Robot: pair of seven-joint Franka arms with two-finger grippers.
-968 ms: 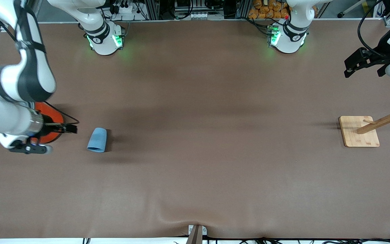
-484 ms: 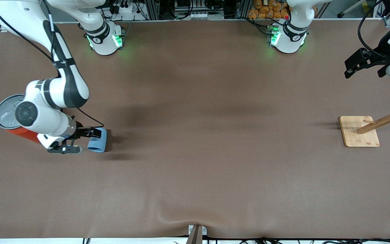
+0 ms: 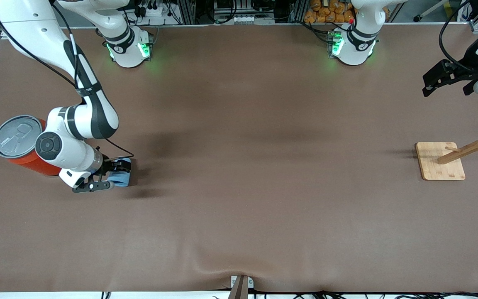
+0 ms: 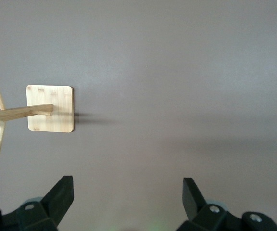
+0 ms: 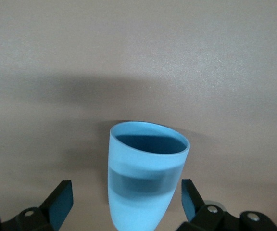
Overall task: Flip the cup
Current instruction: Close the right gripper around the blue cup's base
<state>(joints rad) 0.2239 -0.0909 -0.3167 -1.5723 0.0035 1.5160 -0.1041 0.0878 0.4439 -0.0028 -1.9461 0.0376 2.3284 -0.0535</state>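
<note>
You see right gripper [image 3: 116,173] spread wide around cup [image 3: 123,176], not clamped; left gripper [image 3: 446,77] waits, fingers apart

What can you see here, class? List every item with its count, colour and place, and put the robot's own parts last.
cup: one, light blue, darker blue inside, on the table toward the right arm's end, between the right claw's open fingers.
can: one, red with a grey pull-tab lid, beside the cup, closer to the table's end.
wooden rack: one, pale wood, square base with a pegged post, toward the left arm's end.
table: one, brown covering.
right claw: one, black, open, low at the cup, fingers either side of it.
left claw: one, black, open, waiting in the air over the left arm's end of the table.
</note>
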